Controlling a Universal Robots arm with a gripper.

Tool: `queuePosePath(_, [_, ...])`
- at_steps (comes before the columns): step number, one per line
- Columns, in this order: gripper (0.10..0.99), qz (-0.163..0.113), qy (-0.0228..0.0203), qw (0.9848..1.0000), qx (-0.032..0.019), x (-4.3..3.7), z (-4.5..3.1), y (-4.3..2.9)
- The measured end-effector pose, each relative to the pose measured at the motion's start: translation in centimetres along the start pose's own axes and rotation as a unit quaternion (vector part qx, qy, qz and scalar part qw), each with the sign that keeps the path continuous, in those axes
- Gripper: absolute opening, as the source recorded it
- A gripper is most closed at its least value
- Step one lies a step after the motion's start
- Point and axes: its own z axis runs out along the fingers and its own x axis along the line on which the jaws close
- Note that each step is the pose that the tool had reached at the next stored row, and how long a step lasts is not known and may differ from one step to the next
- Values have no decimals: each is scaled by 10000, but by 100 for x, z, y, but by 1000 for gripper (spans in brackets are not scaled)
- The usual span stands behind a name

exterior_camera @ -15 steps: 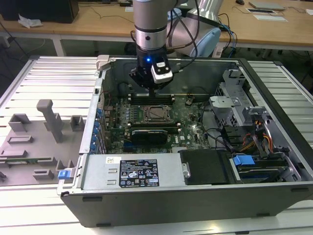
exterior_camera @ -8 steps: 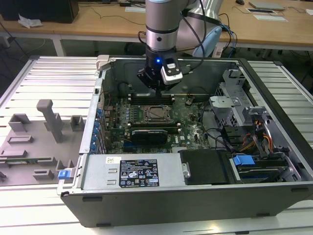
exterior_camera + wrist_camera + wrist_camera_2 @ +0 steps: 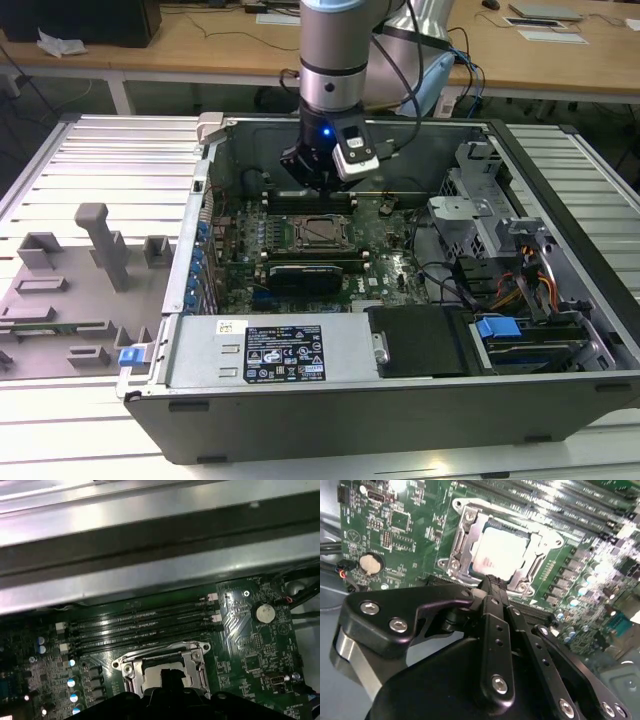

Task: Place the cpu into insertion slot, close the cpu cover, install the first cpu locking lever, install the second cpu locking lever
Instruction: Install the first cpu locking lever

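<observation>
In the exterior view my gripper hangs inside the open computer case, just above and behind the insertion slot in the middle of the green motherboard. In the second wrist view the cpu lies flat in the slot, its silvery top showing through the window of the cpu cover, which lies down around it. My black fingers are pressed together with nothing between them, their tips over the socket's near edge. In the first wrist view the cover frame shows behind the fingertips. I cannot make out the locking levers.
Long black memory slots run beside the socket. A round coin battery sits on the board. The case's metal walls enclose the board, with a drive cage and cables on the exterior view's right. A grey fixture tray lies outside.
</observation>
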Motion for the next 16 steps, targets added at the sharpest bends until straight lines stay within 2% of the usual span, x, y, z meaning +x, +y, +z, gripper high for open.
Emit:
queuePosePath(2, [106,-31,1,10000,-1,4,0,-21])
queuePosePath(6, [106,-367,18,9993,-8,10,1,-22])
queuePosePath(8, [106,-503,21,9987,12,25,1,-27])
queuePosePath(12, [106,-622,22,9981,34,37,0,-60])
queuePosePath(16, [106,-667,1,9978,44,51,1,-70])
